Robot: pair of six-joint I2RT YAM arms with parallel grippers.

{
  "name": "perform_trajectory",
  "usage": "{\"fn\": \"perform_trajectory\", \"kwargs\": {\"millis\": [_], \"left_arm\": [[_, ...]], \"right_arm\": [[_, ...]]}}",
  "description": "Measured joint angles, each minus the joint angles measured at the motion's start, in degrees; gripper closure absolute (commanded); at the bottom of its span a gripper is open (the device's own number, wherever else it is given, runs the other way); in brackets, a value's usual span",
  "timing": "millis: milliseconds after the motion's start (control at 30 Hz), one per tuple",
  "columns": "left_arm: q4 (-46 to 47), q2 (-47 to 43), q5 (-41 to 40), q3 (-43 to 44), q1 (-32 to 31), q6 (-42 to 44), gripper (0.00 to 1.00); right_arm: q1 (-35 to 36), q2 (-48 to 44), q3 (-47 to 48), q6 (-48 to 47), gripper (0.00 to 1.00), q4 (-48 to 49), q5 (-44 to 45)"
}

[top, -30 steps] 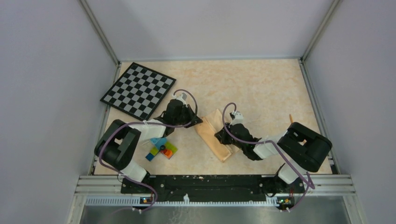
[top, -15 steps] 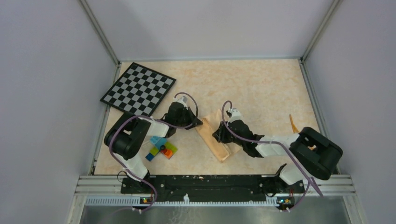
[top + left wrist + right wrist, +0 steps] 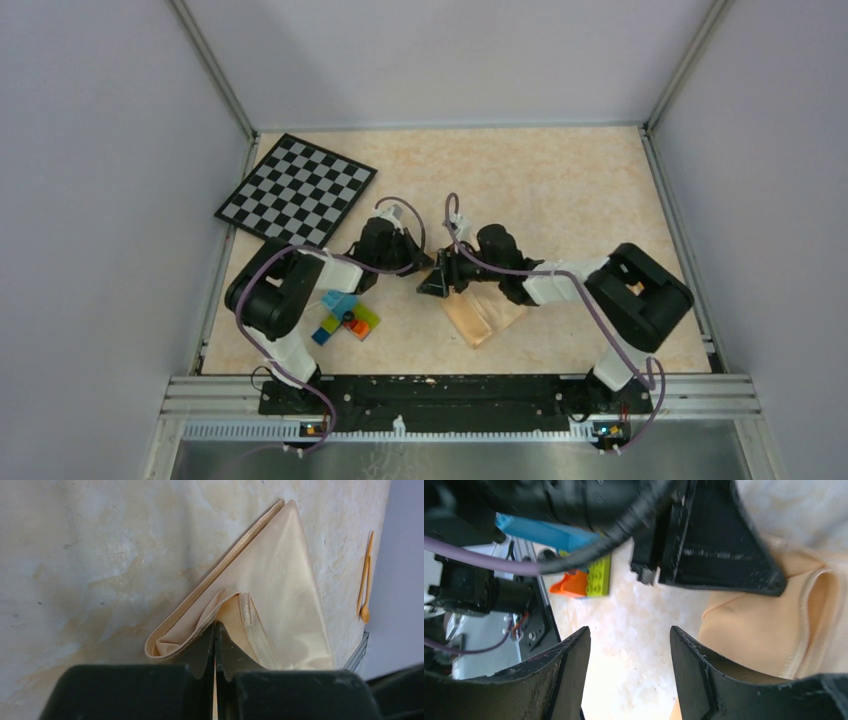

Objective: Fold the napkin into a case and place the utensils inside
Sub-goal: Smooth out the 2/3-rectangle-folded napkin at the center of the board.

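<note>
Left gripper (image 3: 215, 628) is clamped together on the napkin (image 3: 282, 580), biting a hemmed edge where the layers bunch at the napkin's far-left corner. I judge the pinch is there to lift or drag that edge over for another fold. The cloth lies as a flat, layered wedge, doubled border running along its left side, loose flap puckered right at my fingertips. Right gripper (image 3: 628, 635) hangs with its fingers spread, holding nothing, just off the same corner of the napkin and close against the left gripper, so close its black housing fills the right wrist view. Likely it is there to press or take a second hold while the left pulls. Crowding is the risk: the two could knock together. The utensils (image 3: 366, 580) lie side by side well apart from the napkin, on its far side from my left gripper, spoon bowl toward the near rail. From overhead I cannot find them; the right arm probably covers them. Folding looks unfinished, nothing inserted. The toy bricks (image 3: 345, 318) sit to the napkin's left, and the checkerboard (image 3: 297, 190) lies farther left and back. The table (image 3: 560, 180) is a pale beige marbled sheet, matte. Plain grey wall panels with metal corner posts rise on three sides, and a metal rail runs along the front.
</note>
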Motion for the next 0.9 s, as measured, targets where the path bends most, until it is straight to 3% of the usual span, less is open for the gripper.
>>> {"fn": "perform_trajectory", "kwargs": {"millis": [167,400,900], "left_arm": [[-0.4,1.2,0.6,1.6,0.0,0.4,1.00],[-0.1,1.9,1.5,2.0,0.2,0.6,1.00],[0.7,3.2,3.8,2.6,0.7,0.6,1.00]], "right_arm": [[-2.0,8.7,0.0,2.2,0.43,4.5,-8.2],[-3.6,11.5,-4.2,4.9,0.46,10.9,-11.0],[-3.6,0.8,-25.8,10.9,0.49,21.3,-12.4]]}}
